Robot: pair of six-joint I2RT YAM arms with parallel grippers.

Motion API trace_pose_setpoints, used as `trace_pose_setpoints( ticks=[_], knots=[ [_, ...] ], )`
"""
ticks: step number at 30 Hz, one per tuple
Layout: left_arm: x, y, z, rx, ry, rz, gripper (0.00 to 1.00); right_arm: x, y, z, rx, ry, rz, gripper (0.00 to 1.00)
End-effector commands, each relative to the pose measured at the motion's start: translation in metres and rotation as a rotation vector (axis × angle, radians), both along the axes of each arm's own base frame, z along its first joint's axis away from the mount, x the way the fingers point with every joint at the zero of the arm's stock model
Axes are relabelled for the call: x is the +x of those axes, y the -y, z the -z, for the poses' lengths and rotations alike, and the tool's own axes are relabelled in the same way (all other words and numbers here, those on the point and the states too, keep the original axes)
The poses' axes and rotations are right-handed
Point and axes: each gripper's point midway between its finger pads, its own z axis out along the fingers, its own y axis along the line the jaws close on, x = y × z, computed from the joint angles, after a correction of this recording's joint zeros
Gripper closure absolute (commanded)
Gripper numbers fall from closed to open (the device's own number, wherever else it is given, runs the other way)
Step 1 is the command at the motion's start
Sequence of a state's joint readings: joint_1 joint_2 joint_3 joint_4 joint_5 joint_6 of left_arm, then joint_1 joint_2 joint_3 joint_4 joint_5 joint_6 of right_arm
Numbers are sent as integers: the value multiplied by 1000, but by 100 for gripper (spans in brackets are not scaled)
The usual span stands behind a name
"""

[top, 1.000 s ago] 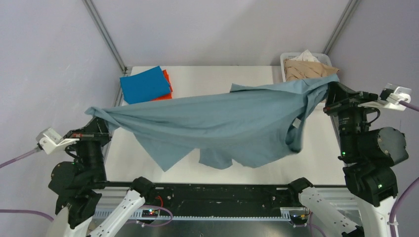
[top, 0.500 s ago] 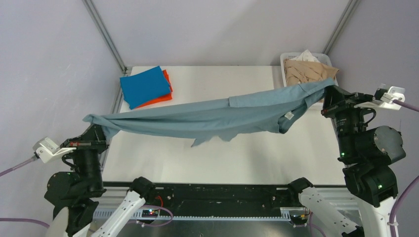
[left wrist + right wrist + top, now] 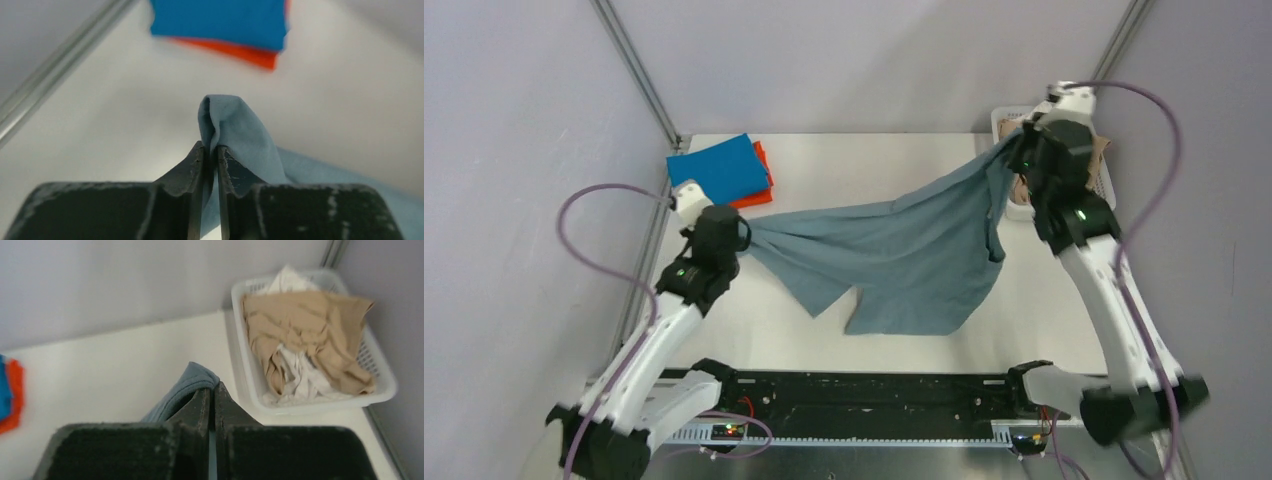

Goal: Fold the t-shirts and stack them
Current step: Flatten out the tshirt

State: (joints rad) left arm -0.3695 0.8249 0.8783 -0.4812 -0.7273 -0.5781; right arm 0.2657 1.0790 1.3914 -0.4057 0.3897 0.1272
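Observation:
The large grey-blue t-shirt (image 3: 894, 255) is stretched between both arms over the table, its lower part draped on the tabletop. My left gripper (image 3: 742, 232) is shut on its left corner; the wrist view shows fabric (image 3: 235, 135) pinched between the closed jaws (image 3: 210, 150). My right gripper (image 3: 1014, 150) is shut on the right corner, held high near the basket; the fabric (image 3: 187, 385) shows beside the closed jaws (image 3: 212, 390). A folded bright blue t-shirt (image 3: 717, 172) lies on an orange one (image 3: 762, 158) at the back left, also in the left wrist view (image 3: 220, 20).
A white slatted basket (image 3: 310, 405) with beige (image 3: 305, 330) and white garments stands at the back right corner, right behind my right gripper. Metal frame posts (image 3: 639, 75) rise at the table's back corners. The white table (image 3: 844, 160) shows bare behind the shirt.
Both arms have swung forward over the table from the sides, carrying the shirt with them. The shirt has dropped from a taut raised band and now drapes onto the tabletop.

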Motion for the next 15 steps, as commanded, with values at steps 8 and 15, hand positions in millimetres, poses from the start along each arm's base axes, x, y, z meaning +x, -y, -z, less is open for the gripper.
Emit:
trace_pose_setpoints(
  ticks=[8, 15],
  knots=[
    [38, 8, 163, -36, -435, -41, 31, 165, -34, 189, -11, -361, -93, 78],
    [35, 7, 132, -75, -333, -36, 1, 185, -44, 184, -92, -427, -65, 21]
  ],
)
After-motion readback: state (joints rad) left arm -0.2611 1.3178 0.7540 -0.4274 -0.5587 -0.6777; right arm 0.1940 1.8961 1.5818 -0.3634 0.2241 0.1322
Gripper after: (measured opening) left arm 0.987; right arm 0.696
